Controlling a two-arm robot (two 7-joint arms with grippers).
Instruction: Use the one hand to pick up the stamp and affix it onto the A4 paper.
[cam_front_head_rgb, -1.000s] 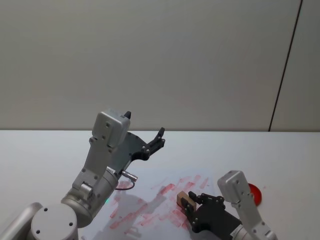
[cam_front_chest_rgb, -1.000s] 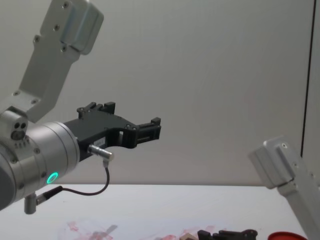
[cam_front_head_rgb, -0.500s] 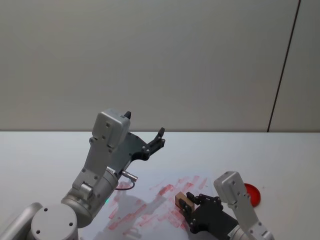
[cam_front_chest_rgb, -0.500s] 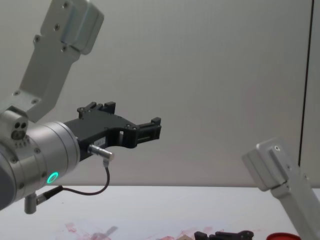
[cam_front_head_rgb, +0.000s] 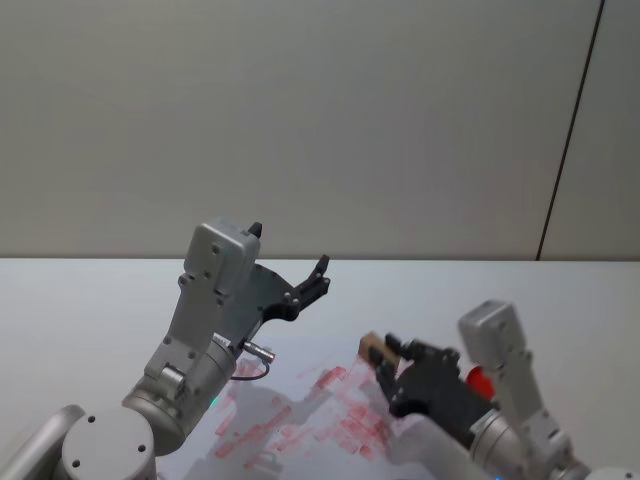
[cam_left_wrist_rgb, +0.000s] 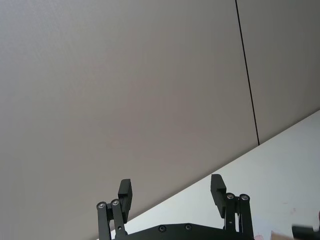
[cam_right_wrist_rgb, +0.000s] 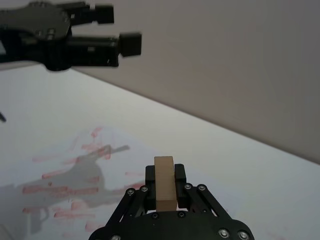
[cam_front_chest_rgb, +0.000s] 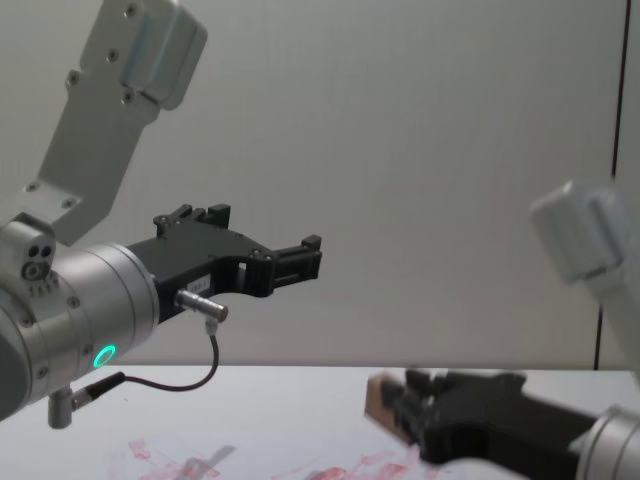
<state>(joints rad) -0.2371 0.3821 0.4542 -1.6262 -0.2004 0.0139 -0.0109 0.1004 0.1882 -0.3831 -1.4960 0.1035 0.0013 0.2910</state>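
My right gripper (cam_front_head_rgb: 386, 354) is shut on the stamp (cam_front_head_rgb: 373, 347), a pale tan wooden block, and holds it in the air above the A4 paper (cam_front_head_rgb: 300, 425). The paper lies flat on the table, covered in red ink smears. In the right wrist view the stamp (cam_right_wrist_rgb: 164, 189) stands upright between the black fingers, with the smeared paper (cam_right_wrist_rgb: 70, 175) below and ahead. In the chest view the stamp (cam_front_chest_rgb: 381, 399) hangs above the paper's far edge (cam_front_chest_rgb: 330, 468). My left gripper (cam_front_head_rgb: 318, 278) is raised over the table's left half, open and holding nothing.
A red round ink pad (cam_front_head_rgb: 477, 380) lies on the white table (cam_front_head_rgb: 80, 310), mostly hidden behind my right arm. A grey wall rises behind the table. The left arm's body (cam_front_head_rgb: 215, 300) stands over the paper's left part.
My right gripper has risen off the paper with the stamp and shifted away from me and to the right. The left arm has not moved.
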